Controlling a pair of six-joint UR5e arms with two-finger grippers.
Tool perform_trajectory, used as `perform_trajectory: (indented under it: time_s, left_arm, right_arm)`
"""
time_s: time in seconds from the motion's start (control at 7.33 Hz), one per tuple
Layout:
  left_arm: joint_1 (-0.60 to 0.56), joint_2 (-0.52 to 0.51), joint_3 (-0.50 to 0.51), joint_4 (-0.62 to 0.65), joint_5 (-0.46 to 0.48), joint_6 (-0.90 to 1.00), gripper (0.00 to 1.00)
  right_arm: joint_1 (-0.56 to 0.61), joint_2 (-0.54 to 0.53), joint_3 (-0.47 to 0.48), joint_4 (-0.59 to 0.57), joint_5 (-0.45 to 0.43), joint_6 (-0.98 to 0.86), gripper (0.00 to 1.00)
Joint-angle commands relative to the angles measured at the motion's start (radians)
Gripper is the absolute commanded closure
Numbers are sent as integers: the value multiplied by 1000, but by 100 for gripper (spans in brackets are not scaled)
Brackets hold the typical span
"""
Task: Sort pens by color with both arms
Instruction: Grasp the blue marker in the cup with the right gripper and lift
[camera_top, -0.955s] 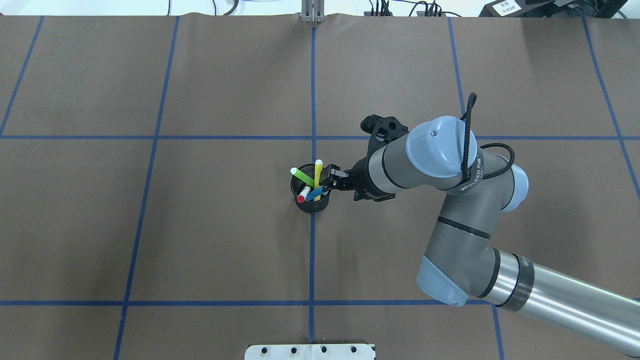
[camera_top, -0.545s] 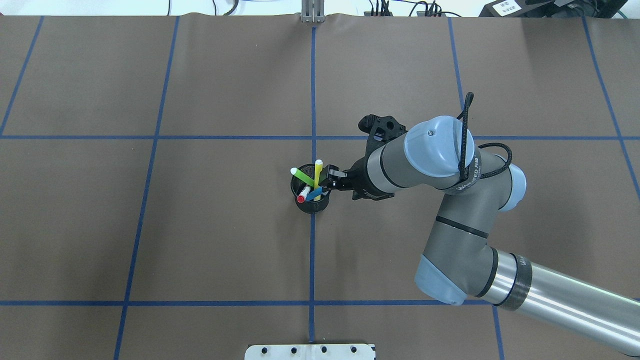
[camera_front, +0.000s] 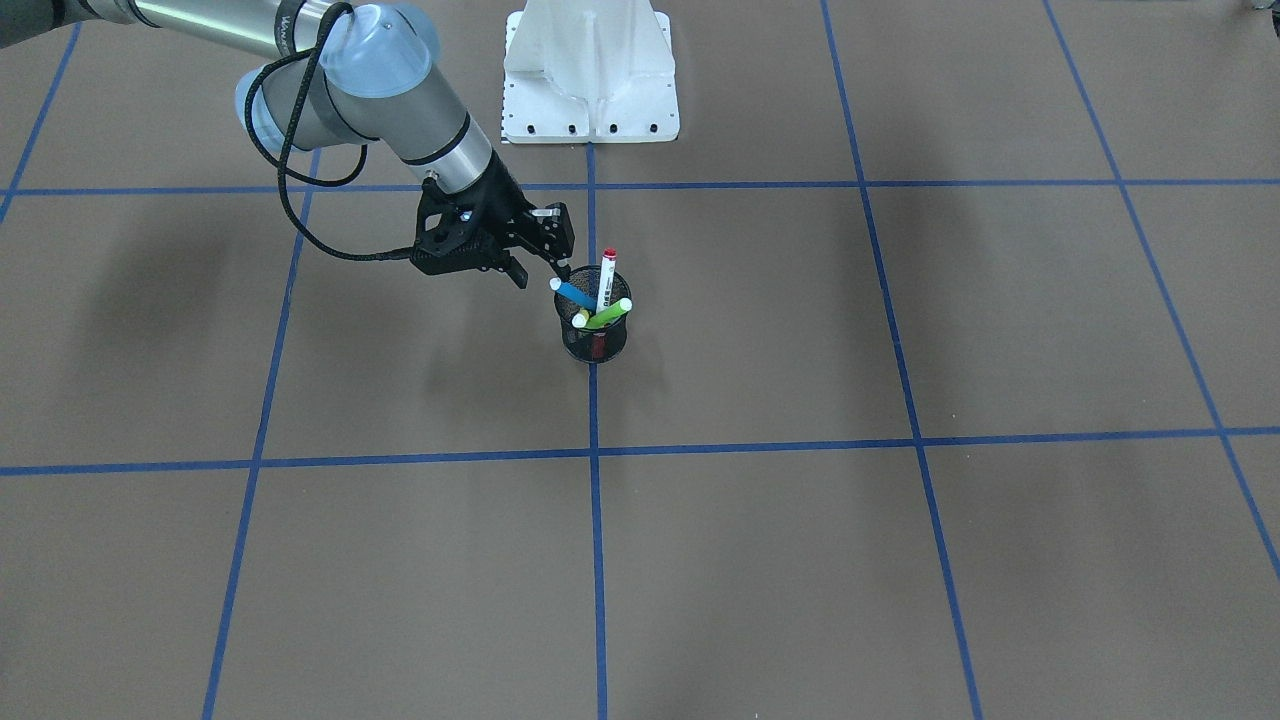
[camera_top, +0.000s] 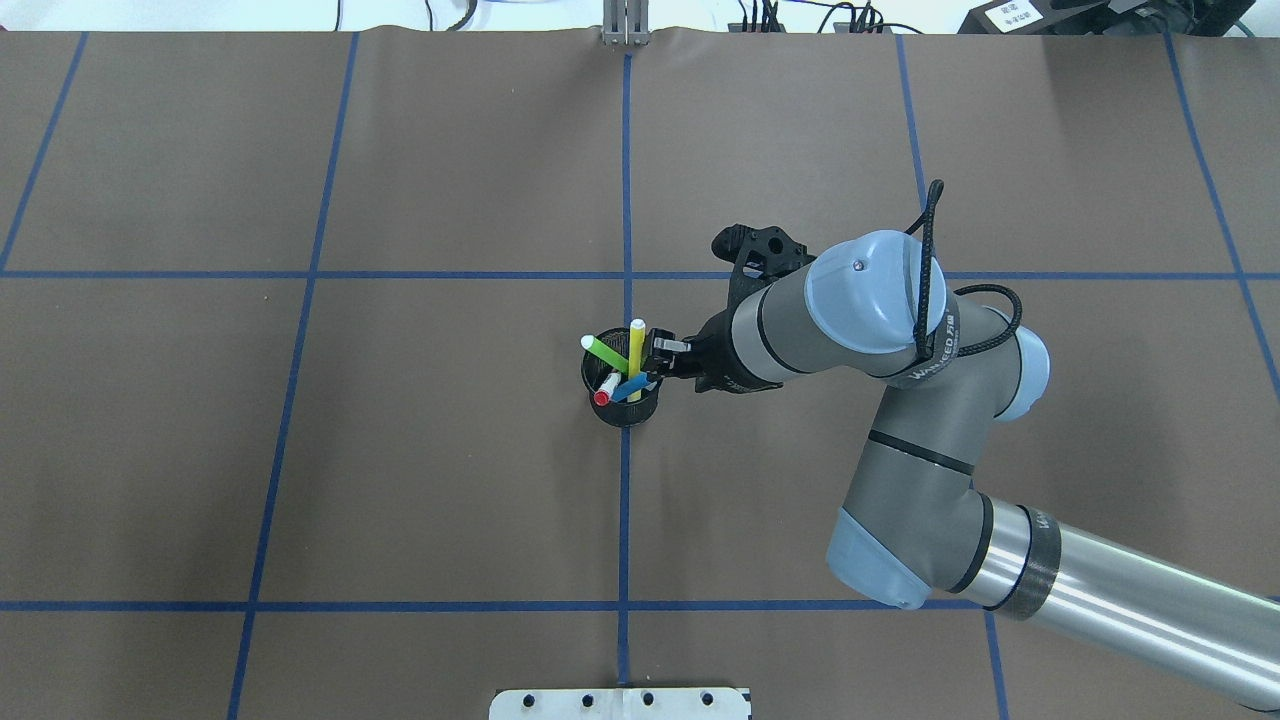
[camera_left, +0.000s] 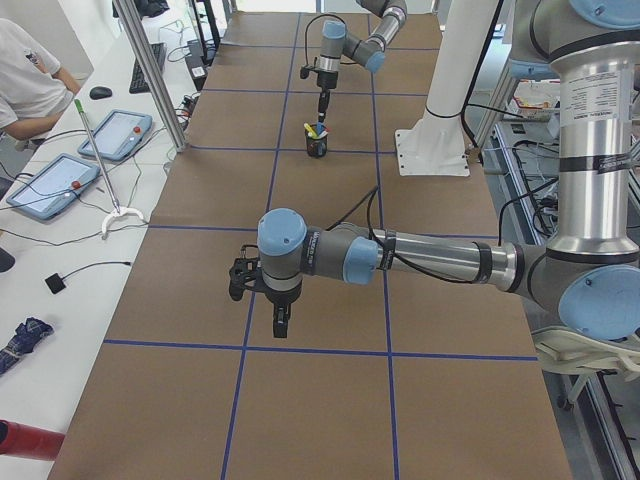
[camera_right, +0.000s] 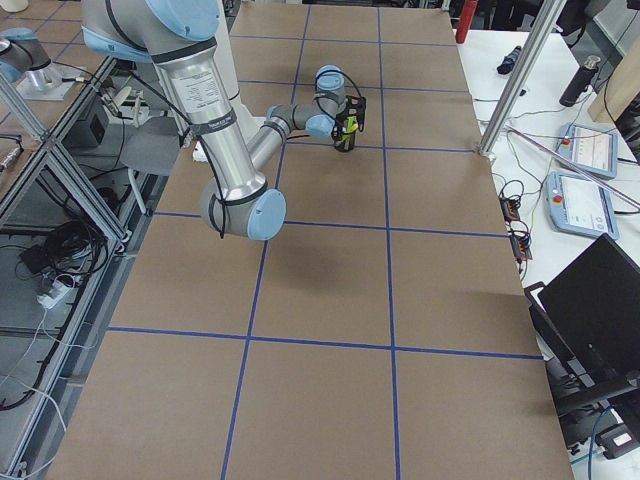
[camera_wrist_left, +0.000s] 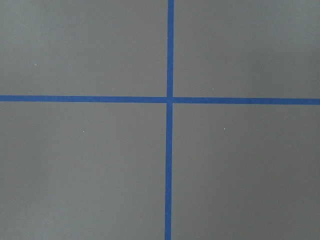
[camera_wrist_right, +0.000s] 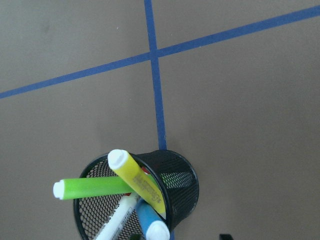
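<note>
Four pens stand in a black mesh cup (camera_top: 622, 410) at the table's centre: lime green (camera_top: 603, 352), yellow (camera_top: 636, 350), blue (camera_top: 630, 388) and white with a red cap (camera_top: 604, 392). My right gripper (camera_top: 657, 364) is open at the cup's right rim, its fingers on either side of the blue pen's upper end, gripping nothing. The right wrist view looks down on the yellow pen (camera_wrist_right: 134, 175), green pen (camera_wrist_right: 90, 187), blue pen (camera_wrist_right: 150, 222) and cup (camera_wrist_right: 186, 186). My left gripper (camera_left: 280, 320) shows only in the exterior left view, over bare table; it is empty, but I cannot tell whether it is open or closed.
The brown table cover carries a blue tape grid (camera_top: 626, 200). The white pedestal base (camera_front: 590, 70) stands at the robot's side. An operator (camera_left: 25, 85) sits at a side desk with tablets, beyond the table edge.
My right gripper has crept a little to the left, closer to the cup and the blue pen. The pens and cup have not moved.
</note>
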Motion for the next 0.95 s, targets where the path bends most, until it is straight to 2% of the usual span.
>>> perform_trajectory:
  time_s: [0.0,0.14,0.27,0.41,0.55,0.82]
  left_arm:
    - [0,0,-1,-1,0,0,0]
    - [0,0,0,-1,0,-1,0]
    - [0,0,-1,-2,0,-1,0]
    - [0,0,-1,-2,0,-1,0]
    - [0,2,-3,-2,0,-1,0]
    - [0,3,-4,-2,0,-1,0]
  right_arm:
    - [0,56,-50,-2,-3,-9,38]
    - [0,50,-55,0,0,-9,38]
    - [0,52,-53,0,3,-9,47]
    - [2,50,-53,2,2,-9,77]
    - [6,52,-52,21,6,-31,100]
    - [12,49,-50,35,11,-35,100]
